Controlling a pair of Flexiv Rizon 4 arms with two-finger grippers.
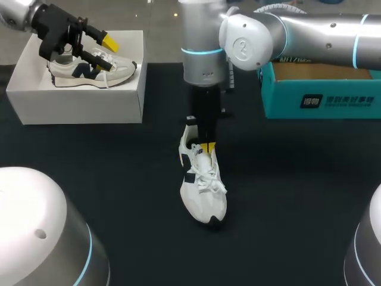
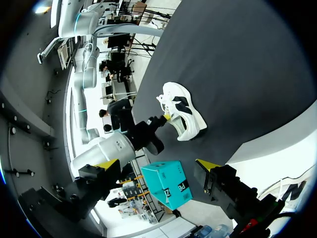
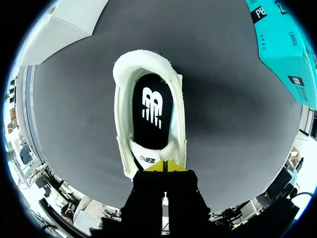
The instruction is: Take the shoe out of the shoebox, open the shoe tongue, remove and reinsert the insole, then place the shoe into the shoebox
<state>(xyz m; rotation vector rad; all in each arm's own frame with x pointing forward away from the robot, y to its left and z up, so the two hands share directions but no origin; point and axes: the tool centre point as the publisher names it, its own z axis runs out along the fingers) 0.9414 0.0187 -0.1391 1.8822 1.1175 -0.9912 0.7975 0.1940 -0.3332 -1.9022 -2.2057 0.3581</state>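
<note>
Shoe (image 1: 202,185) lies on the desk (image 1: 119,196); your right jaws clench its tongue (image 3: 148,157). Draw it back gently, baring the insole (image 3: 152,111). Left jaws hang released.

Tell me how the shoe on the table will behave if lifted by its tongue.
The tongue looks soft and thin, so it would probably flex first. The shoe, a foam-soled trainer, seems light and may swing. Its loose laces would likely dangle.
</note>
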